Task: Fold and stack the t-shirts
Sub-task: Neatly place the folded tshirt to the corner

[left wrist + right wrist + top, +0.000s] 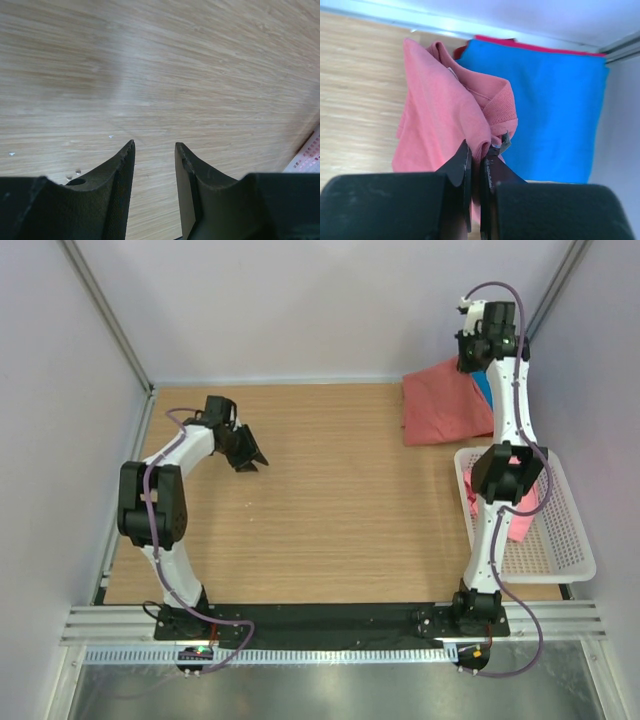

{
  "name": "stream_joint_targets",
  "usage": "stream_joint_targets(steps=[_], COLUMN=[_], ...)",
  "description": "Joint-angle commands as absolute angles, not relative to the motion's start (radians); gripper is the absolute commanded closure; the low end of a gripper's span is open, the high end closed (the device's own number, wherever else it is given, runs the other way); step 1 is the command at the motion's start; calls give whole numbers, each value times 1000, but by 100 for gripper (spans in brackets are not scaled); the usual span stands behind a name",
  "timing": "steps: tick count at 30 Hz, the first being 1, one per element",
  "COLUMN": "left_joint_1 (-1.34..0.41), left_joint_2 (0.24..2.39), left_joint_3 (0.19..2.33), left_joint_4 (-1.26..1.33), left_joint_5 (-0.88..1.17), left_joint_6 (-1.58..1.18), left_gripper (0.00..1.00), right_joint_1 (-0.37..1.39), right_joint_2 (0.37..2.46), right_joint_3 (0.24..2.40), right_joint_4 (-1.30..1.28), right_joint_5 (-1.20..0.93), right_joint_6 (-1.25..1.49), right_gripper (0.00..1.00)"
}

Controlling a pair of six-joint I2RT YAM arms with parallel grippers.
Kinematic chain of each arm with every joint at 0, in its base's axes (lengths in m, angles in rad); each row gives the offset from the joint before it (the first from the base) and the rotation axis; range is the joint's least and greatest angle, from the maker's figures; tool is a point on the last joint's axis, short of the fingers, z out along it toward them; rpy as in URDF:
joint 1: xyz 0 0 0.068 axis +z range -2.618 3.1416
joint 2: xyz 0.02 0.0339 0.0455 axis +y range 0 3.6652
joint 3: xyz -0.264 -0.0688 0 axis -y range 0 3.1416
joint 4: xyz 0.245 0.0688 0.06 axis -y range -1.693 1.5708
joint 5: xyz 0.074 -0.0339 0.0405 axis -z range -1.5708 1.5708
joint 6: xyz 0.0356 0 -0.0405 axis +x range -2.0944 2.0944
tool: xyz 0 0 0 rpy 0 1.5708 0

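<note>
- Two grippers here, one of them busy.
- Far to the left of the basket (575, 550): left gripper (154, 147), jaws parted, nothing between them, low over the bare wood of the table (340, 510).
- Just beyond the basket's far-left corner: pink t-shirt (435, 120), rumpled, partly on the wood and partly draped over the blue t-shirt (555, 105).
- Straight beyond the basket, by the back wall: right gripper (479, 156), clamped on a fold of the pink t-shirt beside its ribbed collar, raised high above the pile.
- Under the blue t-shirt, only a red edge (520, 45) showing; perhaps a third shirt, too little visible to say.
- Inside the basket: another pink garment (522, 522), bunched up, half hidden behind the right arm.
- Step in hand, as a judgement: handling the pink t-shirt at the stack, either settling it on top or drawing it off toward open wood; cannot tell which.
- Next move, if not yet folded: pull it clear to the open wood left of the basket, spread it flat, and bring the idle left gripper onto a second corner.
- Care needed: lift well clear of the blue layer to avoid dragging the stack askew.
</note>
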State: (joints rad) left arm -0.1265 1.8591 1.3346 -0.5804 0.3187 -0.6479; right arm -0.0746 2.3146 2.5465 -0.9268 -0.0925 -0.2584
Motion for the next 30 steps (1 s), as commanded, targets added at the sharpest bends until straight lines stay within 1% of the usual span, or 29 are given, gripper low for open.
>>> stream_joint_targets(steps=[1, 5, 7, 11, 15, 21, 25, 30], left_joint_1=[-129, -132, -133, -132, -137, -153, -163, -166], left_joint_2=[1871, 1905, 1917, 1954, 1993, 2046, 2077, 2089], left_joint_3=[1405, 1456, 1496, 1572, 1640, 1683, 1715, 1726], left_joint_4=[-575, -629, -672, -735, -781, -787, -793, -796], left_joint_5=[342, 338, 333, 324, 314, 307, 301, 302], left_joint_6=[-650, -638, -629, -621, -624, -638, -640, -644], left_gripper=[61, 61, 61, 61, 61, 61, 61, 61], right_joint_1=[-120, -163, -179, -218, -245, -270, -272, -278], right_joint_2=[2362, 2413, 2428, 2529, 2591, 2625, 2649, 2612], right_joint_3=[2641, 2706, 2700, 2729, 2721, 2709, 2738, 2704], right_joint_4=[-849, -763, -665, -516, -391, -221, -186, -187], right_joint_5=[-63, -84, -95, -140, -140, -149, -140, -129], right_joint_6=[-327, -331, -348, -322, -299, -255, -261, -256], right_gripper=[99, 99, 99, 99, 99, 99, 99, 99])
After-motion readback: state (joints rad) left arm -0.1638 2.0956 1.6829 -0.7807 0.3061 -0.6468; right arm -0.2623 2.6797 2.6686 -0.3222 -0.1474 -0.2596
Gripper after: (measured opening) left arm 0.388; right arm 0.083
